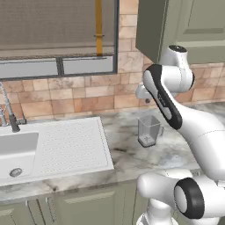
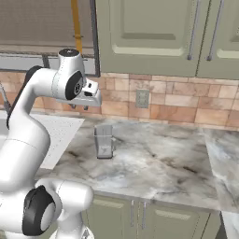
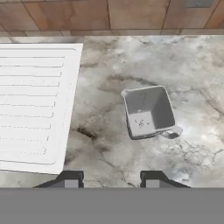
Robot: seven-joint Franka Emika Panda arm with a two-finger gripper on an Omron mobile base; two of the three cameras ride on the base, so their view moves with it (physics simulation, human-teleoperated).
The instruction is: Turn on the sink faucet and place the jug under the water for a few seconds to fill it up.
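The jug [image 3: 148, 112] stands upright on the marble counter, right of the drainboard, its handle toward the lower right in the hand view. It also stands at mid-counter [image 1: 148, 130] [image 2: 103, 141]. My gripper [image 3: 111, 180] hangs above the counter, high over the jug and a little to its near side. It is open, with nothing between its fingertips [image 3: 72, 179]. It sits under the raised hand [image 2: 78, 107]. The sink faucet [image 1: 9, 110] rises at the far left behind the white sink [image 1: 19, 147], whose ribbed drainboard [image 1: 70, 143] faces the jug. No water stream shows.
The tiled wall runs close behind the counter, with a wall outlet [image 2: 142, 98]. Upper cabinets [image 2: 163, 32] hang over the right side and a window [image 1: 52, 35] sits above the sink. Marble counter [image 2: 158, 163] stretches to the right of the jug.
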